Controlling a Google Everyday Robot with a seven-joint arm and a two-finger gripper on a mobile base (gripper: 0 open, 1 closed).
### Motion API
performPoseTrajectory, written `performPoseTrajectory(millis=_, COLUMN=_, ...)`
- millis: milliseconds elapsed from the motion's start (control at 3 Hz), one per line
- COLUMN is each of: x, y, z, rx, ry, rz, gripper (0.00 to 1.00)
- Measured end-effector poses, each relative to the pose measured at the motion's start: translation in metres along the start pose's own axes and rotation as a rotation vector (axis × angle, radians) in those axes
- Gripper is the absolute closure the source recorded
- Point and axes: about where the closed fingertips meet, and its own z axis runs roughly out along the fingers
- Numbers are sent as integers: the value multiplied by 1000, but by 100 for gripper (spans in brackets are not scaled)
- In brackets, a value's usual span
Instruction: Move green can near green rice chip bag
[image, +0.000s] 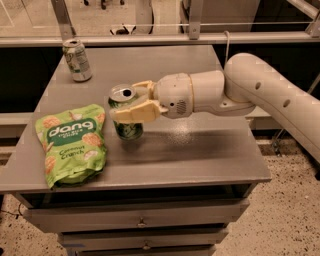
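The green can (126, 128) is dark green with a silver top and pull tab. It stands upright at table level just right of the green rice chip bag (71, 142), which lies flat at the table's front left. My gripper (131, 103) reaches in from the right, and its cream fingers are shut on the can's upper part. The white arm (260, 95) stretches back to the right edge of the view.
A paler white-silver can with green print (77, 60) stands at the back left corner of the grey table (200, 150). Drawers (140, 220) sit under the table front. A rail and frame run behind the table.
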Motion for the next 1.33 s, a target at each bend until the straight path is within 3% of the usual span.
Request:
performPoseTrajectory(millis=333, x=13, y=11, z=11, rx=-25, ry=7, rz=17, gripper=82)
performPoseTrajectory(millis=1333, x=31, y=21, z=17, rx=-40, ry=5, rz=43, gripper=13)
